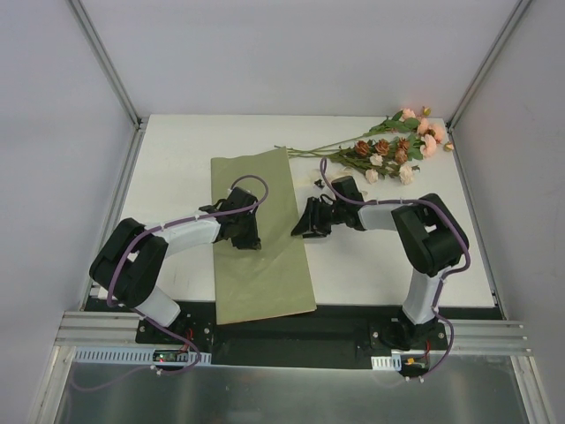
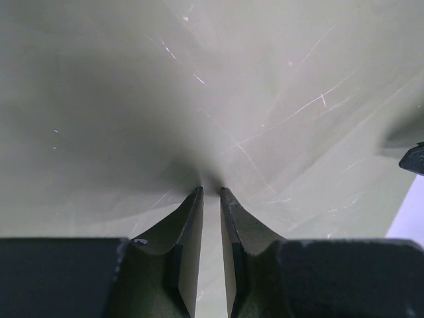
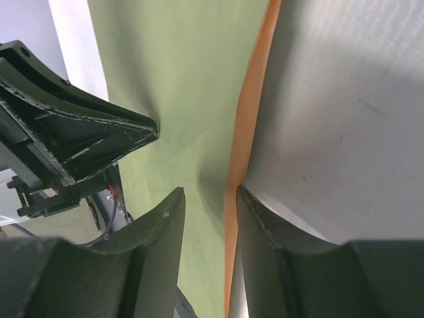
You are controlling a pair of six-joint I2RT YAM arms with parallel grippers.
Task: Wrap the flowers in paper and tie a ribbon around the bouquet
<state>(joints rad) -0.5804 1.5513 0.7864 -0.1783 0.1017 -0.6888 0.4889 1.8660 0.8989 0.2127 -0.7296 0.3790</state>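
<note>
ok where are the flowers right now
Top view: the flowers lie at the far right corner of the table, stems pointing left toward the far edge of the paper, beyond the right pincer.

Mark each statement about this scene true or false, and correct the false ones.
1. The paper lies with its olive face up. True.
2. The flowers lie on the paper. False: they lie apart from it, near the far right corner of the table.
3. The left end effector pinches a pucker of the paper. True.
4. The right end effector hovers over the flowers. False: its jaws stand apart around the paper's right edge, where the orange underside shows.
</note>
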